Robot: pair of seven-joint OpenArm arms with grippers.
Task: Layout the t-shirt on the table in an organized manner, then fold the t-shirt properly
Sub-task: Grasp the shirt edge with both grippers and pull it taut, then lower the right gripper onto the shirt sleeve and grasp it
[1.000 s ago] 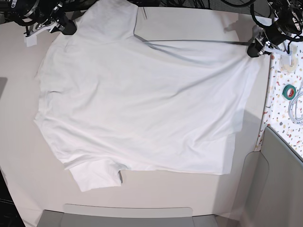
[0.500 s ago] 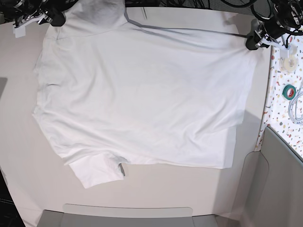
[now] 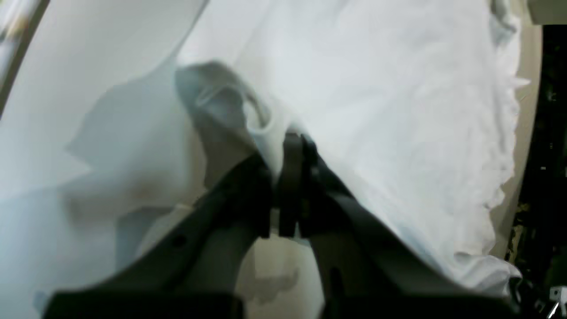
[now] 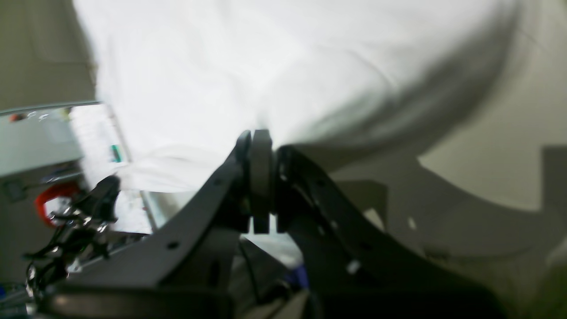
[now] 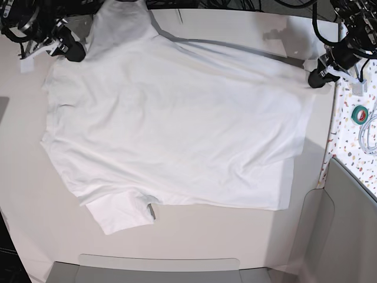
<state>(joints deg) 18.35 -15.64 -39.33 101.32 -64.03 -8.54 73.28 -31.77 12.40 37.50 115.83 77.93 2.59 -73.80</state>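
Note:
The white t-shirt (image 5: pixel 177 118) lies spread wide over the off-white table (image 5: pixel 224 236), one short sleeve (image 5: pixel 121 215) at the front left and another (image 5: pixel 123 20) at the far edge. My left gripper (image 5: pixel 318 75) is shut on the shirt's far right corner, near the table's right edge. In the left wrist view its fingertips (image 3: pixel 292 141) pinch bunched cloth (image 3: pixel 398 88). My right gripper (image 5: pixel 73 52) is shut on the shirt's far left edge. In the right wrist view its fingertips (image 4: pixel 261 141) pinch taut cloth (image 4: pixel 221 66) held well above the table.
A speckled strip (image 5: pixel 347 147) runs along the right side with a green tape roll (image 5: pixel 360 114), a pale roll (image 5: pixel 357 79) and cables (image 5: pixel 368 135). Grey panels stand at the front (image 5: pixel 159 268) and front right (image 5: pixel 347 224).
Both grippers have moved from the far edge toward the front while holding the shirt. The shirt's far edge has moved with them and is still held up in the air.

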